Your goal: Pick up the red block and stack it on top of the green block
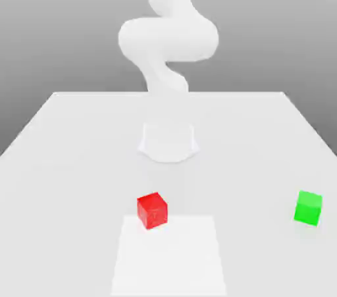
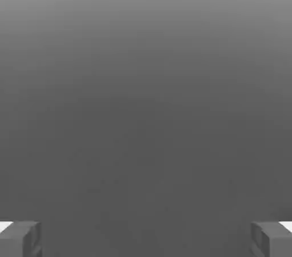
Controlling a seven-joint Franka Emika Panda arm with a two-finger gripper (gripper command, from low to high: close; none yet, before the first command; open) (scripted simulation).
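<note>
The red block (image 1: 152, 210) is a small glossy cube resting on the white table (image 1: 72, 157), near the front and slightly toward the exterior view's left. The green block (image 1: 308, 207), about the same size, sits on the table far to the exterior view's right, well apart from the red one. In the hand view my gripper (image 2: 146, 241) is open: two grey fingertips (image 2: 20, 239) stand wide apart with nothing between them, against plain grey background. Neither block appears between the fingers.
The white arm (image 1: 168, 39) rises from its round base (image 1: 168, 141) at the table's middle and bends upward out of the exterior view. A paler square patch (image 1: 169, 255) marks the table surface just in front of the red block.
</note>
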